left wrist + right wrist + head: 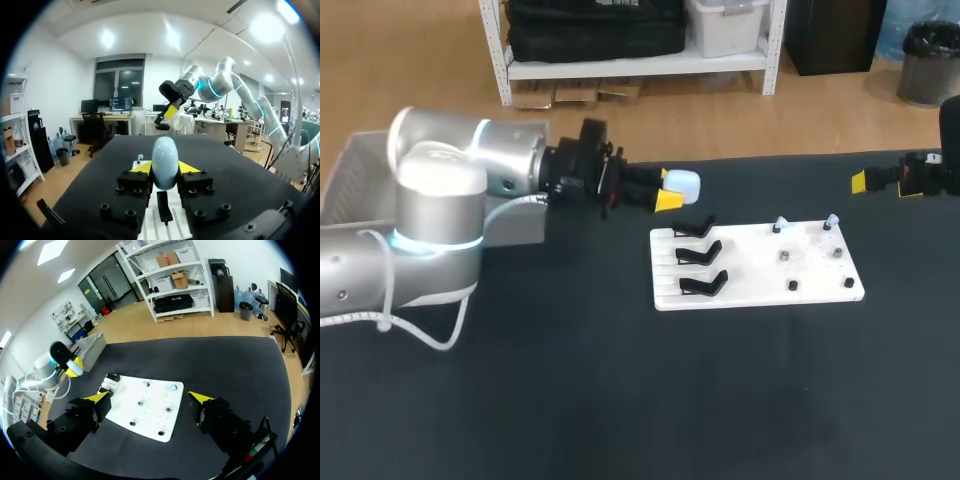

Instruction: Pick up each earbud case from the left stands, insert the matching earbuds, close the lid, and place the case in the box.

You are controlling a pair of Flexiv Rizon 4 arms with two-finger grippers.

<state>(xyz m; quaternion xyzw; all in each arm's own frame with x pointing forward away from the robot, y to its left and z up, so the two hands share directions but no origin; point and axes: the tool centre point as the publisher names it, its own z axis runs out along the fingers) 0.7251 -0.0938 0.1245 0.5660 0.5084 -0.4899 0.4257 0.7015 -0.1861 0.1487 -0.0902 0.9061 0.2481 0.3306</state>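
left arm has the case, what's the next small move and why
Probably the right gripper should lower toward an earbud on the board: it is open, empty and off at the table's edge, while the left gripper is shut on the case, held above the table.

My left gripper (165, 167) covers both flanks of the pale blue rounded earbud case (165, 162), so its lid seam cannot be seen. In the left wrist view, it also hides part of the white flat stand board (167, 227). In the head view, my left arm (440, 200) hides most of the grey open box (345, 175). That view's edge cuts off my right arm (932, 175). The small pale pieces (778, 224) on the board's pegs are earbuds.
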